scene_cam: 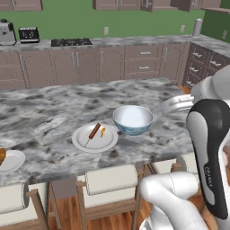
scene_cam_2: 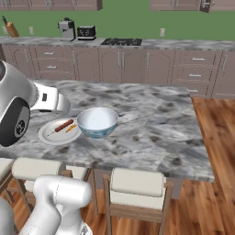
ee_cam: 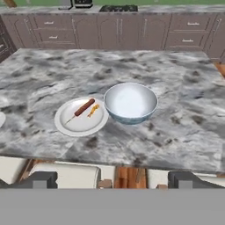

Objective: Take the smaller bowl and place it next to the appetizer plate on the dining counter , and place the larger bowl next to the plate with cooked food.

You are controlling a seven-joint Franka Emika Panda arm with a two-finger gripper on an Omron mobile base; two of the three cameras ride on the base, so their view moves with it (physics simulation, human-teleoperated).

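Our 2 fingers [ee_cam: 112, 180] are sitting spread wide and holding nothing at the near edge of the dining counter [ee_cam: 189, 127], above the stools [scene_cam_2: 137, 182]. From them, the larger bowl [ee_cam: 130, 102] is lying straight ahead on the marble, upright, touching or just beside the right rim of the plate with cooked food [ee_cam: 81, 117]. We are judging this bowl as placed. Farther left, the appetizer plate [scene_cam: 10, 160] is waiting, well apart.
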